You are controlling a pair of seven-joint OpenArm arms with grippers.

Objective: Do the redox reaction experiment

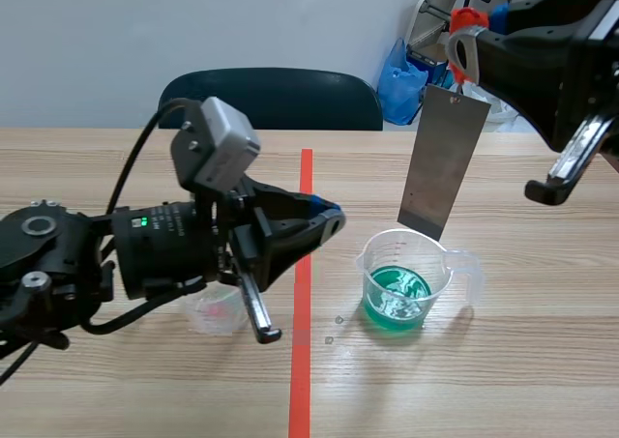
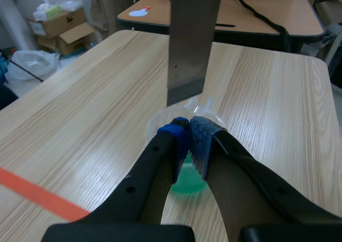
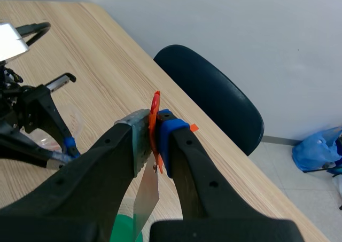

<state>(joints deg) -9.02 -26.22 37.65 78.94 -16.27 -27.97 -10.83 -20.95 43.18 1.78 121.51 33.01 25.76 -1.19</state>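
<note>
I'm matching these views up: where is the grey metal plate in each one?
Scene view: the metal plate hangs from the right pincer, over the beaker.
Left wrist view: metal plate hangs just ahead of the shut left pincer.
Right wrist view: metal plate under the pincer, hanging from the orange clip.
Shared landmark: the beaker of green liquid.

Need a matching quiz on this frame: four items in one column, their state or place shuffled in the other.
1 plate
2 beaker
3 left gripper
4 small cup

a on the table, left of the tape
b shut on nothing
c hanging above the beaker
d holds green liquid

Pairs: 1-c, 2-d, 3-b, 4-a
</note>
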